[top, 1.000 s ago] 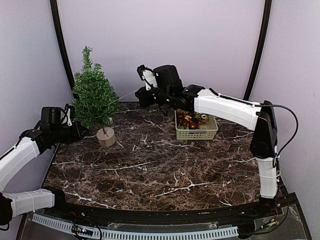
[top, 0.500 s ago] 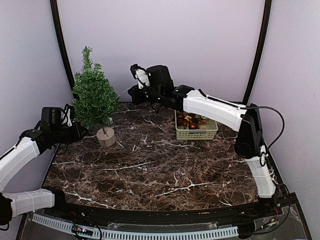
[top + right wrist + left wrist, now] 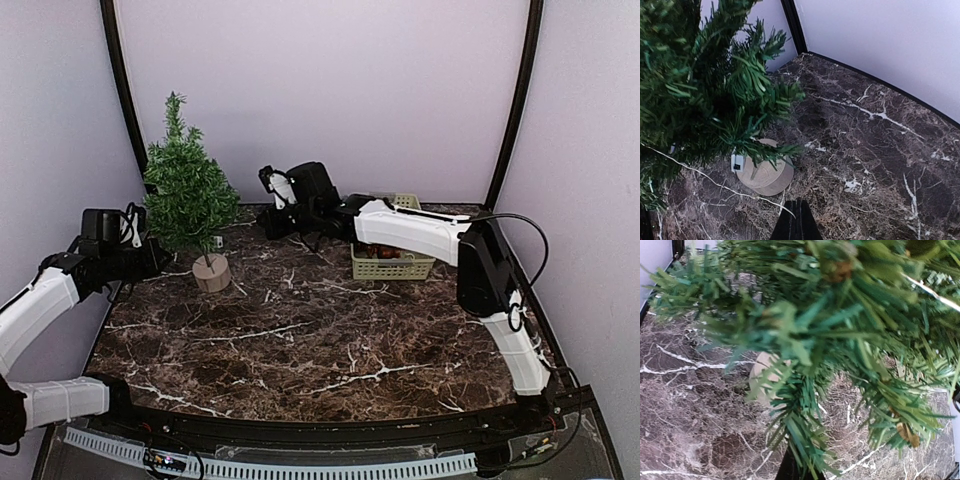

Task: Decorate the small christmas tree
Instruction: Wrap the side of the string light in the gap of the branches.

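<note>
- left hand (image 3: 150, 262) closed, tips buried in the tree's (image 3: 188, 195) lower branches
- right hand (image 3: 796, 216) closed, pinching a thin white cord (image 3: 715, 182) from the tree
- dark marble tabletop (image 3: 330, 330); lilac walls (image 3: 330, 90)

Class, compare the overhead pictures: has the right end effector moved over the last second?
Yes. The right end effector has dropped toward the table and shifted left, away from the basket and nearer the small christmas tree.

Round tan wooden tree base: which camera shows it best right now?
Right wrist: the round tan wooden base shows close and nearly whole below branches of the small green christmas tree. The top view shows it small and distant; the left wrist catches only a tan patch behind needles.
</note>
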`<state>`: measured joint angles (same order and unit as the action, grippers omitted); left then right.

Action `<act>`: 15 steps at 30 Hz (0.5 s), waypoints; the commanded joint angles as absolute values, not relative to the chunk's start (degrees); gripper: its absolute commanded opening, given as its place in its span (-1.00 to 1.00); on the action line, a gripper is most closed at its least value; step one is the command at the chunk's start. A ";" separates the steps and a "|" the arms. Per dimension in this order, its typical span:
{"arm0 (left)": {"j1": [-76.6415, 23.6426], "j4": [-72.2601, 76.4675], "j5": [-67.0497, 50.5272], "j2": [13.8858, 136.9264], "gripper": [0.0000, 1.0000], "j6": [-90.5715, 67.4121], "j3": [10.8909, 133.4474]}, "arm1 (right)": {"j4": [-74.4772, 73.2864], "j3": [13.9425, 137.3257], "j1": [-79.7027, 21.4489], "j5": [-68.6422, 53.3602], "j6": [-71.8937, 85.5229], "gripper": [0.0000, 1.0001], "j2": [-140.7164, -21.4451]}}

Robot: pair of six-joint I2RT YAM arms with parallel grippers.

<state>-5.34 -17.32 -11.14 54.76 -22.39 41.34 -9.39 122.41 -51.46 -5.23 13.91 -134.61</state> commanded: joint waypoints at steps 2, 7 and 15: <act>-0.61 -16.05 -13.62 55.62 -1.00 -19.24 43.58 | -7.34 120.84 -51.60 -10.55 15.56 -1.00 -136.81; 3.70 -13.62 -16.38 58.57 -1.00 -16.74 45.06 | -5.48 115.73 -53.84 -11.74 14.25 -1.00 -133.86; 5.05 -17.66 -12.87 59.96 -0.38 -14.86 50.81 | -2.46 112.01 -56.78 -11.56 15.50 -1.00 -131.06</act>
